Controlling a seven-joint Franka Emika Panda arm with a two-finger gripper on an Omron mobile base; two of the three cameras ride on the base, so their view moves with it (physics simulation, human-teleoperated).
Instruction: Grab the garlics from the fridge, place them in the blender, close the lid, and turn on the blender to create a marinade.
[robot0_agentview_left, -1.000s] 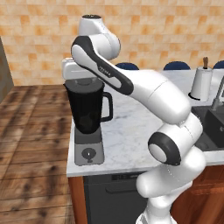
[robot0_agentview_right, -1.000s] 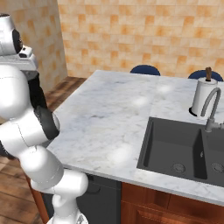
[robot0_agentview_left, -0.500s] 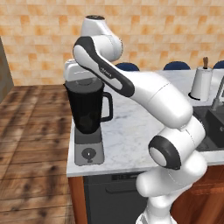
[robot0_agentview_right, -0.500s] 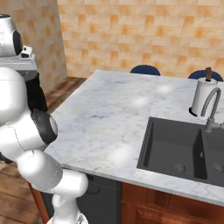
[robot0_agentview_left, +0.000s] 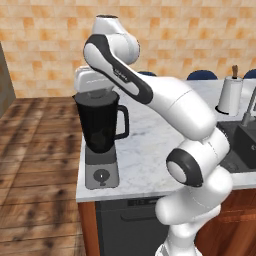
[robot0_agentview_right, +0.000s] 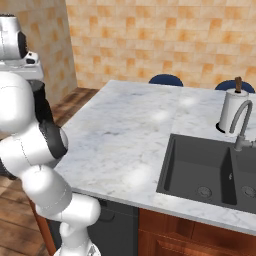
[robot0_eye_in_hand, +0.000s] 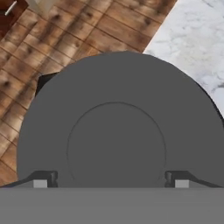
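Observation:
The blender (robot0_agentview_left: 100, 131) stands at the counter's left edge, a black jar with a side handle on a grey base with one round knob (robot0_agentview_left: 101, 174). The dark round lid (robot0_eye_in_hand: 118, 127) lies flat across the jar's mouth. My gripper (robot0_eye_in_hand: 111, 180) hangs straight above the lid and is open. Its fingertips (robot0_eye_in_hand: 41, 180) stand wide apart over the disc's near rim, with nothing between them. In the left base view the hand (robot0_agentview_left: 92, 80) sits just over the jar's top. The garlics and the fridge are out of view.
The marble counter (robot0_agentview_right: 125, 130) runs right to a dark sink (robot0_agentview_right: 200, 167) with a faucet (robot0_agentview_right: 242, 125). A paper towel roll (robot0_agentview_right: 233, 111) stands behind it. Blue stools (robot0_agentview_right: 165, 80) line the far edge. Wooden floor (robot0_agentview_left: 35, 150) lies left of the blender.
The arm's upper links have shifted slightly while the hand stays over the jar. The blender has not moved.

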